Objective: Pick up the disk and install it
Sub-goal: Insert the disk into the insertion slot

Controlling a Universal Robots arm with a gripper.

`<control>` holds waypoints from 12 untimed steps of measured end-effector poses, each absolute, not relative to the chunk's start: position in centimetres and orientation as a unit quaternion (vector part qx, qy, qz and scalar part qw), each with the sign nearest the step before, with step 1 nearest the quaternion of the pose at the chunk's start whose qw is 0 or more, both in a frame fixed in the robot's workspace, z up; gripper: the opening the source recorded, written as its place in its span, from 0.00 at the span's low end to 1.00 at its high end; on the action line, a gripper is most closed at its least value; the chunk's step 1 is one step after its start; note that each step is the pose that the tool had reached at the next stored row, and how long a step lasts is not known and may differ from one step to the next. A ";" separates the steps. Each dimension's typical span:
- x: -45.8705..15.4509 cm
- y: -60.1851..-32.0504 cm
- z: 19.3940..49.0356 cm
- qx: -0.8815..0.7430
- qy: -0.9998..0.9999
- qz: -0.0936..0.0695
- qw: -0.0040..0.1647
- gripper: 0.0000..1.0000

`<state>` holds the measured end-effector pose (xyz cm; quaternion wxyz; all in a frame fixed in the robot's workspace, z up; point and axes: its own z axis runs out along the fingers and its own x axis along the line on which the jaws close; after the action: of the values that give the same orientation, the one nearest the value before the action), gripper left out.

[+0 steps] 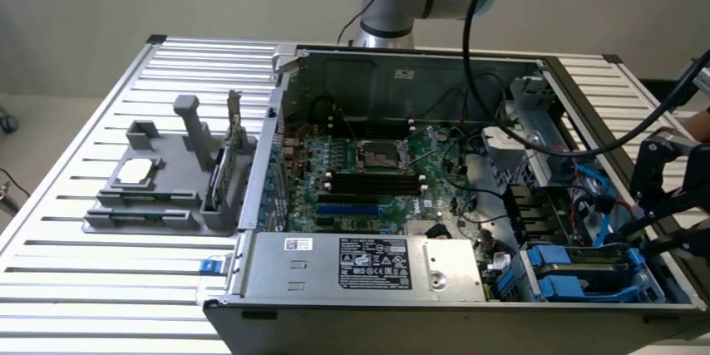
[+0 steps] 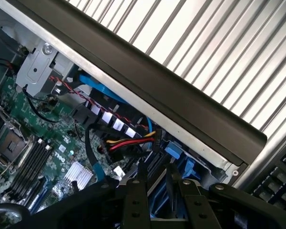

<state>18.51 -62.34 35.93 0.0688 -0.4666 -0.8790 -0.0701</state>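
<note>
The open computer case (image 1: pixel 278 122) lies on a slatted metal table. Blue carrier frames (image 1: pixel 583 276) sit in the drive bay at the case's near corner, on the exterior view's right. The disk's silver labelled face is hidden, so I cannot tell whether a disk lies in those frames. My black gripper (image 1: pixel 641 205) hangs just above that bay at the case's side wall. In the wrist view the gripper (image 2: pixel 156 175) is open, its fingers (image 2: pixel 136 200) standing apart with blue bay plastic (image 2: pixel 174 151) and cable plugs showing beyond the gap. Nothing is held between them.
A grey labelled power-supply box (image 1: pixel 372 263) fills the case's near side. The motherboard (image 1: pixel 367 180) carries loose black, red and blue cables (image 2: pixel 128 140). A grey fixture (image 1: pixel 155 193) on the exterior view's left holds a small silver chip and an upright card. The dark case rim (image 2: pixel 181 102) runs beside the gripper.
</note>
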 end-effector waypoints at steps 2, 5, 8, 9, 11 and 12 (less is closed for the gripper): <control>18.5 -62.3 35.7 -0.468 -0.878 -0.070 0.069 0.31; 18.5 -62.3 35.5 -0.471 -0.876 -0.072 0.069 0.31; 18.5 -62.2 35.2 -0.476 -0.874 -0.074 0.070 0.31; 18.5 -62.2 35.2 -0.478 -0.873 -0.074 0.070 0.31; 18.5 -62.2 35.1 -0.483 -0.869 -0.076 0.070 0.31; 18.5 -62.2 35.1 -0.486 -0.868 -0.077 0.070 0.31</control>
<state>18.51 -62.16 35.08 0.0701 -0.4860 -0.8677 -0.0772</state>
